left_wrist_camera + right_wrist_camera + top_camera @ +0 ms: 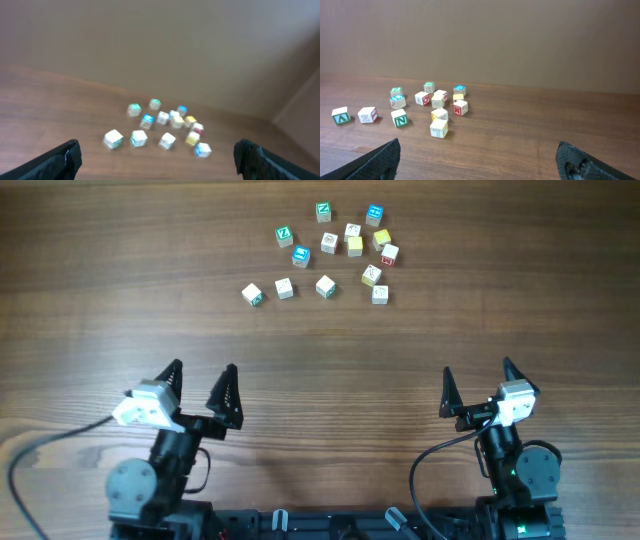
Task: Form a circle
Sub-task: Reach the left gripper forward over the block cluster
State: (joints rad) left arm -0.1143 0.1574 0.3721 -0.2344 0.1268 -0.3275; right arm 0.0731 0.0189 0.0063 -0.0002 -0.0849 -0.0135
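Note:
Several small letter-block cubes (329, 242) lie in a loose scatter at the far middle of the wooden table (120, 300). They form no circle. Most faces are white or cream, a few yellow (354, 245), with green, blue and red marks. A row of three blocks (284, 288) trails to the left of the cluster. My left gripper (204, 370) and right gripper (477, 370) stand open near the front, well short of the blocks. The left wrist view shows the blocks (163, 117) blurred, ahead of the open left gripper (156, 150). Sharper blocks (439, 100) sit ahead and left of the open right gripper (477, 145).
Both arm bases (150, 480) sit at the table's front edge, with a dark cable (40, 445) looping to the left. A plain wall (520, 40) closes the table's far side. Bare wood lies between the grippers and the blocks.

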